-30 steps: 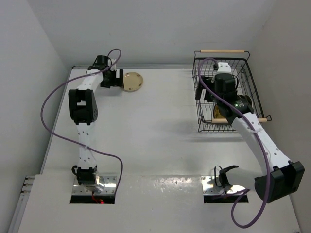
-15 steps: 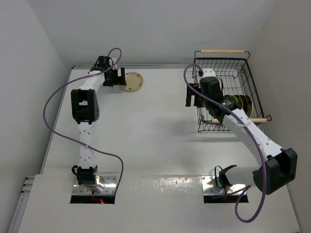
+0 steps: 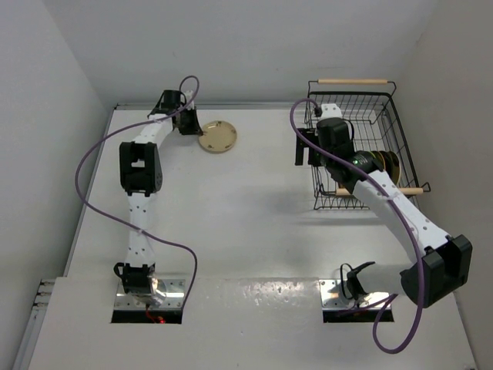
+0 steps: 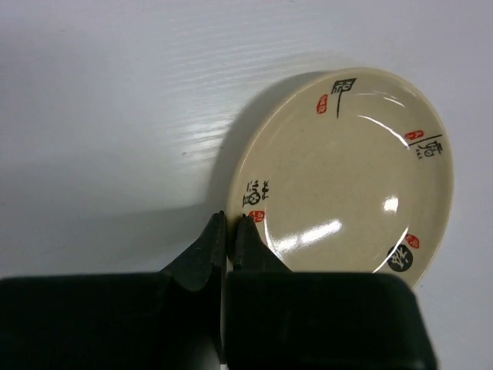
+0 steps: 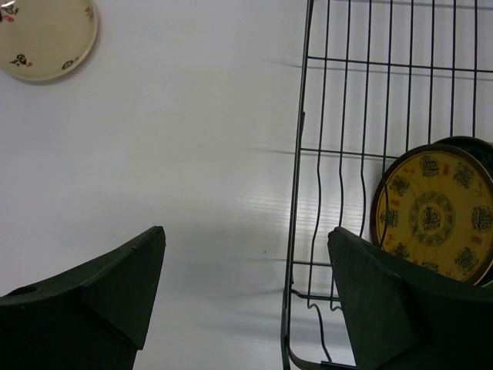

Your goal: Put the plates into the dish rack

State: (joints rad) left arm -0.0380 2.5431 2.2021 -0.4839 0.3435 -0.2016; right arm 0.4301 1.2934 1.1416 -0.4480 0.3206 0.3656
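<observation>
**Beige plate gripped, rack waiting.** The left gripper (image 4: 229,225) has its fingers closed on the near rim of the beige plate (image 4: 347,177). This is at the upper left of the overhead view, where the plate sits on the white table (image 3: 231,223) close to its back edge. The left wrist view shows black characters and small red marks on the plate's face, and a shadow along its left side.

At the upper right of the overhead view stands the dish rack (image 3: 354,104), a black wire basket with a wooden handle (image 3: 353,80) at its far end. The right gripper (image 5: 246,239) hangs above the rack's left wall with its fingers spread wide and nothing between them. One finger is over bare table and the other over the basket.

Inside the rack, at the right of the right wrist view, a brown-and-yellow plate (image 5: 434,213) stands on edge. The rim of a dark plate (image 5: 468,143) shows behind it. The beige plate and the rack are well apart.
</observation>
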